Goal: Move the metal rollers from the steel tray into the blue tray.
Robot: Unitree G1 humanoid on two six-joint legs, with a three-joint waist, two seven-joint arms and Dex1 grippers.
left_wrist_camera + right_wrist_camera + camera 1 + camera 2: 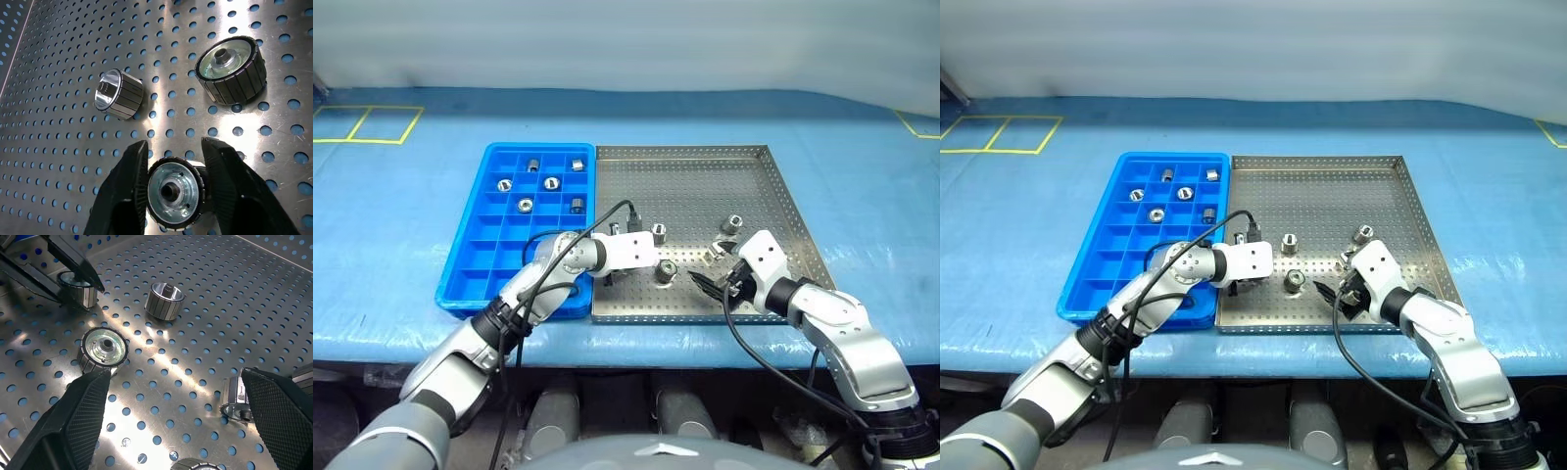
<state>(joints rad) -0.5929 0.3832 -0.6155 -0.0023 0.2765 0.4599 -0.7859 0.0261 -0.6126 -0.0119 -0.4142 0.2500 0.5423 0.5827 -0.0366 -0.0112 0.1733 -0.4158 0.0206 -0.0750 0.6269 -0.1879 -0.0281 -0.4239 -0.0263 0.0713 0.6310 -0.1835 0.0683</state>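
Bottom-edge roller (195, 464) cut off; roller (238, 404) partly behind right hand's finger (281, 413).

no readable text, labels or numbers

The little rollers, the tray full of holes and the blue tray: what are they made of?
The rollers look like polished metal: bright mirror-like faces, dark grooved sides. The tray full of holes seems to be brushed sheet steel, silver-grey with soft glare. The blue tray looks like moulded plastic, uniformly bright blue with a mild sheen and smooth rounded edges.
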